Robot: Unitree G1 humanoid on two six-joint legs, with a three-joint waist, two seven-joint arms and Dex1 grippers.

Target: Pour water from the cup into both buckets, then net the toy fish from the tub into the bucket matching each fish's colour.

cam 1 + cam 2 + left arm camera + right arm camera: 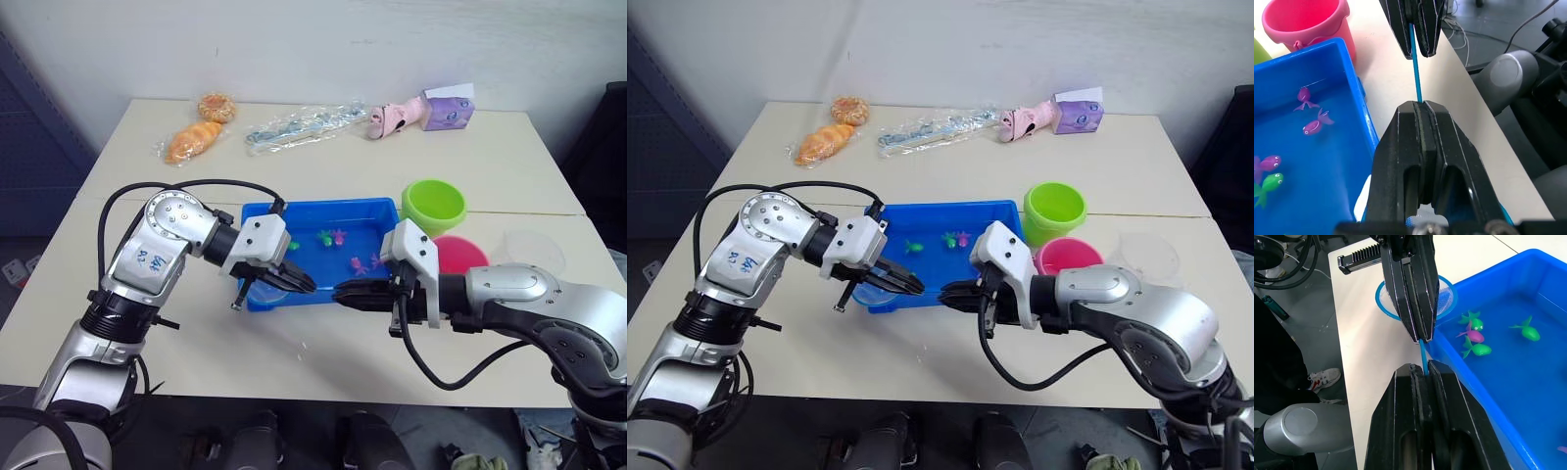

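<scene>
The net [1445,296] has a light blue hoop and a thin blue handle [1414,63]. It hangs over the near edge of the blue tub [323,206]. My left gripper [302,285] is shut on the handle near the hoop. My right gripper [343,294] is shut on the handle's other end, tip to tip with the left. Pink fish [1312,126] and green fish [1479,350] float in the tub. The green bucket [433,204] and the pink bucket [460,255] stand right of the tub. The clear cup [1144,257] sits right of the pink bucket.
At the back of the table lie bagged bread [201,127], a clear plastic bag [304,122], a pink toy [397,117] and a purple box [449,110]. The table's front edge is well below both grippers.
</scene>
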